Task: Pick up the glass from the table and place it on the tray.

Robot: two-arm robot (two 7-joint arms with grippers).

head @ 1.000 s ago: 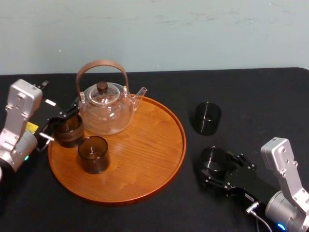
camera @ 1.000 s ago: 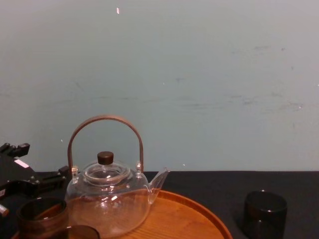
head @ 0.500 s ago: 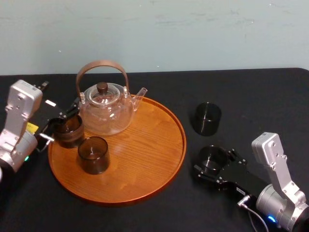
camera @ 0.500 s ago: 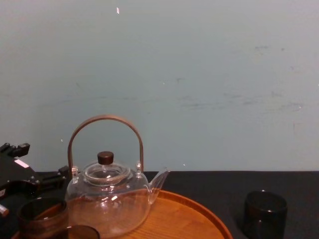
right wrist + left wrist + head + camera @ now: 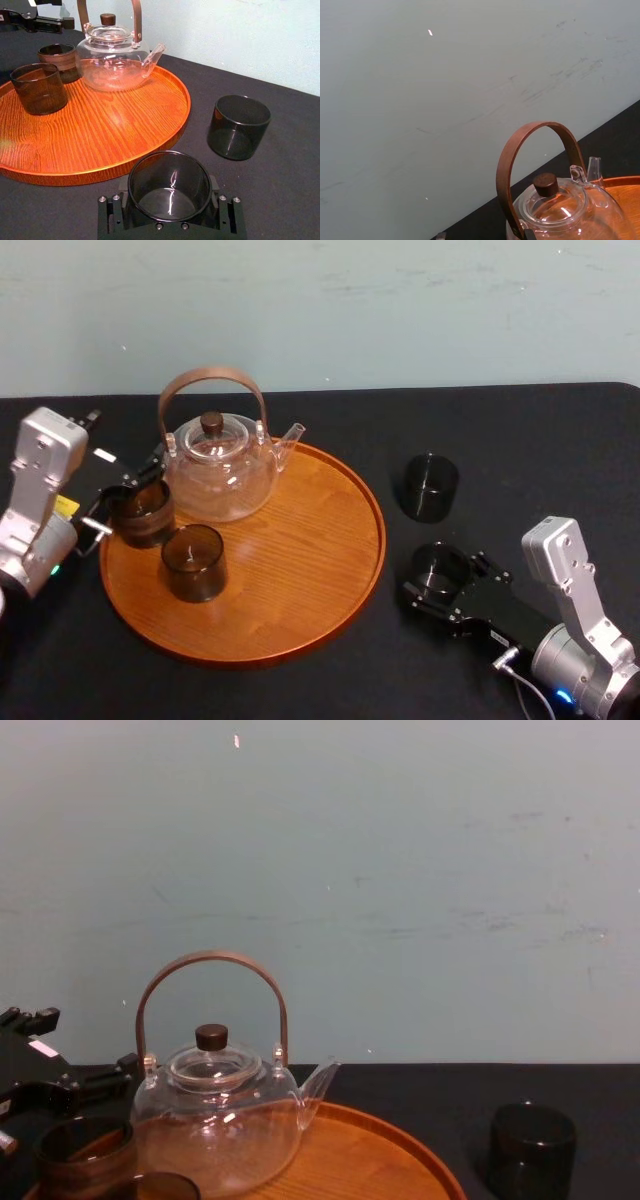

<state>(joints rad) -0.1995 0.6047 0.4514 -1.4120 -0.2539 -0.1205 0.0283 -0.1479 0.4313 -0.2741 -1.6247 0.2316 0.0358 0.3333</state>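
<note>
Right gripper (image 5: 442, 578), fingers snug on the smoky-brown glass tumbler (image 5: 170, 176), should lift it above the rim of the round orange wooden tray (image 5: 300, 570); left gripper (image 5: 125, 493) sits at the tray's left.

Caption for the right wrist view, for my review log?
Right hand around the glass on the black table, beside the tray holding a teapot and two glasses.

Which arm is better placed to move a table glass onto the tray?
Right: the right gripper clasps the near glass on the table beside the tray; the left gripper sits across the tray.
</note>
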